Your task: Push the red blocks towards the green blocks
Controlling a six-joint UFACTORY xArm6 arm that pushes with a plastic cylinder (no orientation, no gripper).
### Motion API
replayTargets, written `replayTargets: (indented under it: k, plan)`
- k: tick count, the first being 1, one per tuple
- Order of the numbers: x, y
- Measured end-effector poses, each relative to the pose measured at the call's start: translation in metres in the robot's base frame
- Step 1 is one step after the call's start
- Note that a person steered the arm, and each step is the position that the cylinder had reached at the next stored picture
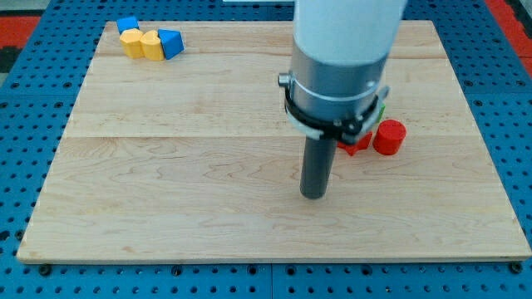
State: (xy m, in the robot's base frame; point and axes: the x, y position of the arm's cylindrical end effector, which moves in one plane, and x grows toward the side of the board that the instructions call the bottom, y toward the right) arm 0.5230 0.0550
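Note:
A red cylinder [389,137] stands on the wooden board at the view's right. A second red block [357,144] lies just to its left, mostly hidden behind the arm, its shape unclear. A sliver of green block [381,109] shows above them at the arm's edge; the rest is hidden. My tip [313,195] rests on the board below and to the left of the red blocks, a short gap away from them.
A cluster sits at the board's top left: a blue block [127,24], two yellow blocks [133,42] [153,46] and a blue block [171,41]. The wooden board [166,183] lies on a blue perforated table [21,124].

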Motion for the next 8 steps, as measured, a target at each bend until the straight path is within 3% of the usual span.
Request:
replayTargets:
  k: [3, 4, 5, 6, 7, 8]
  plan:
    - [-0.035, 0.103]
    - [-0.077, 0.11]
    - [0.017, 0.085]
    - [0.013, 0.007]
    - [-0.049, 0.027]
    - [-0.056, 0.031]
